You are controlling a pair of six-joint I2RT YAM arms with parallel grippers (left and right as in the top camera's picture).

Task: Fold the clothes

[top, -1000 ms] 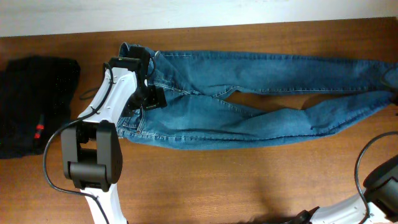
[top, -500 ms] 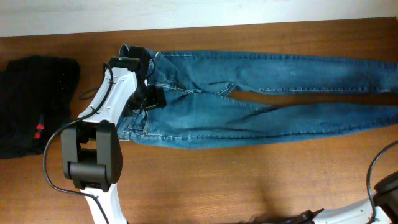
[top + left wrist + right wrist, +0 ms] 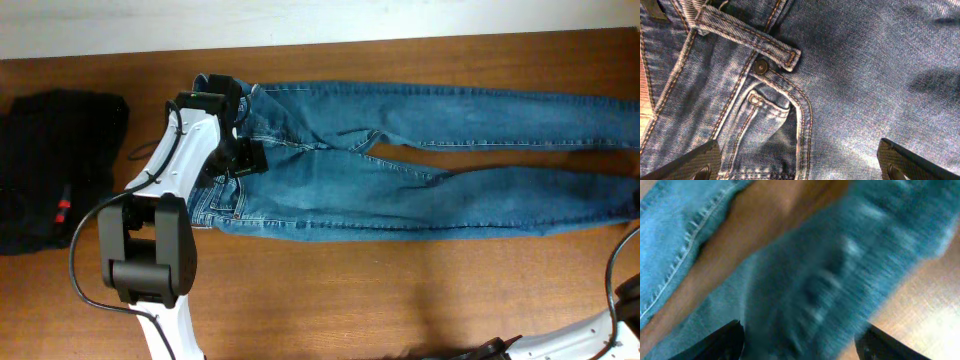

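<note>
The blue denim jeans [image 3: 400,190] lie flat across the table, waist to the left, both legs running to the right edge of the overhead view. My left gripper [image 3: 236,128] hovers over the waistband, open. In the left wrist view its fingertips [image 3: 695,162] stand wide apart over the coin pocket and rivet of the jeans [image 3: 850,75]. My right gripper [image 3: 800,340] is open, its jaws set far apart, with blurred denim of a leg [image 3: 840,255] between them; I cannot tell whether it touches them. The overhead view does not show that gripper.
A black garment [image 3: 50,170] with a small red mark [image 3: 63,208] lies at the left table edge. The left arm's base [image 3: 145,250] stands in front of the waist. Bare wooden table [image 3: 350,290] runs along the front. A piece of the right arm [image 3: 625,300] shows at the lower right corner.
The right gripper has gone from shut to open. The near leg, arched and bunched before, now lies straighter with its end nearer the table's front. The left arm has not moved.
</note>
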